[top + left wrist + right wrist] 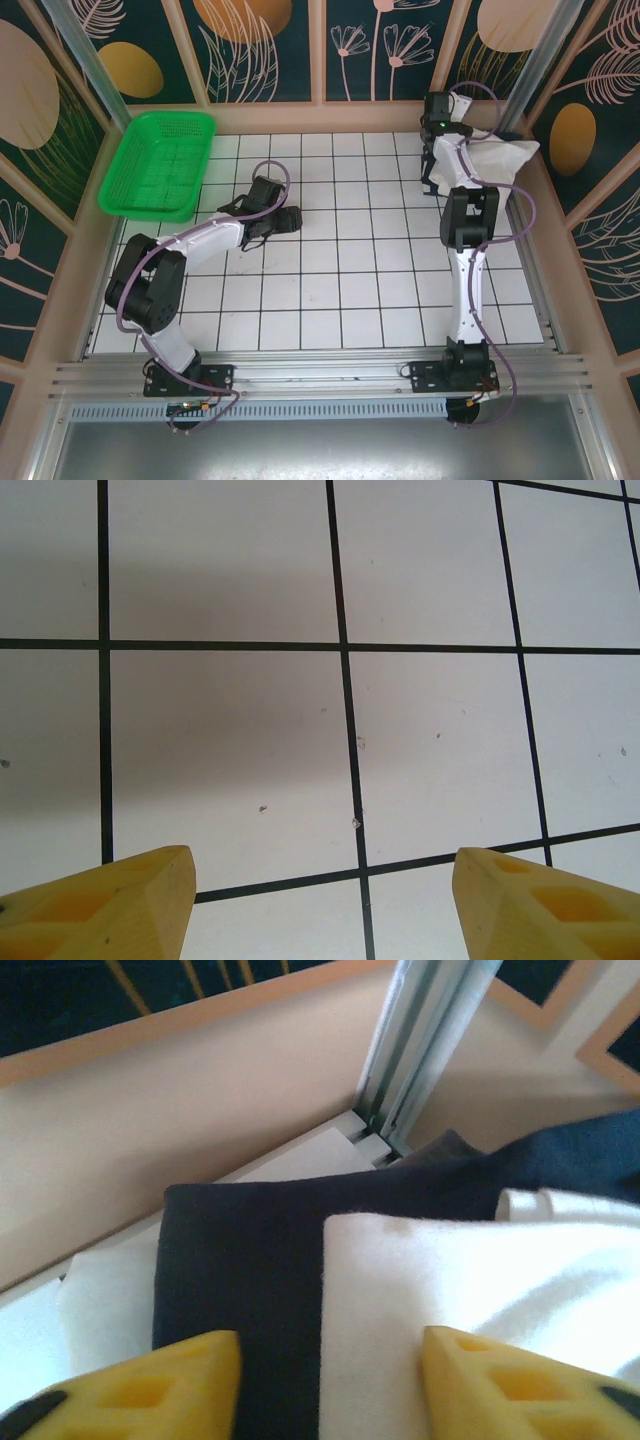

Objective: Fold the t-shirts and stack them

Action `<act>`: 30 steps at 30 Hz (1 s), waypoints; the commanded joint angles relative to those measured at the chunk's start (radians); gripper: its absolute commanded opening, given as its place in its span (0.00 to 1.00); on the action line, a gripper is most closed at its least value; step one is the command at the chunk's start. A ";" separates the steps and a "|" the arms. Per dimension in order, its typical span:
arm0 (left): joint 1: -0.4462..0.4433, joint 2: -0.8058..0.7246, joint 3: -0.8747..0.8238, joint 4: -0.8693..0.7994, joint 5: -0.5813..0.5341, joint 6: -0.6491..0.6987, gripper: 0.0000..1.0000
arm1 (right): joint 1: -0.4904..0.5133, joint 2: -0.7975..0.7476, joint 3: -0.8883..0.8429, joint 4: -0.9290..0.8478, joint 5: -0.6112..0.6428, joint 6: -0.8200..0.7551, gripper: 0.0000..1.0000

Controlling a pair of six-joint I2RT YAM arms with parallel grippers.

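Observation:
The t-shirts lie piled in the table's back right corner. In the right wrist view a folded cream t-shirt (pixel 450 1280) lies on top of a navy t-shirt (pixel 240 1260). My right gripper (pixel 330 1350) is low over them with its yellow fingers apart, one over the navy cloth and one over the cream cloth. From above, the cream t-shirt (pixel 508 156) shows beside my right arm (pixel 462 270). My left gripper (pixel 290 218) hovers open over bare tiles at mid-left, with nothing between its fingers (pixel 110 910).
A green mesh basket (pixel 160 165) stands at the back left. The enclosure wall and an aluminium post (pixel 420 1050) rise right behind the pile. White gridded tiles (pixel 340 290) cover the table between the arms.

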 commanded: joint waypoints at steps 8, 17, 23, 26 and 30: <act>0.006 -0.024 0.006 -0.065 -0.047 0.027 0.68 | 0.000 -0.046 -0.052 0.051 -0.071 -0.115 0.10; 0.006 -0.018 0.003 -0.072 -0.051 0.032 0.68 | 0.007 -0.221 -0.266 0.206 -0.269 -0.198 0.00; 0.006 -0.016 0.000 -0.068 -0.050 0.028 0.68 | 0.000 -0.312 -0.398 0.293 -0.379 -0.221 0.00; 0.006 -0.015 -0.009 -0.062 -0.052 0.024 0.67 | 0.001 -0.322 -0.427 0.311 -0.429 -0.239 0.00; 0.007 -0.017 -0.013 -0.059 -0.055 0.025 0.68 | 0.002 -0.301 -0.432 0.322 -0.475 -0.279 0.00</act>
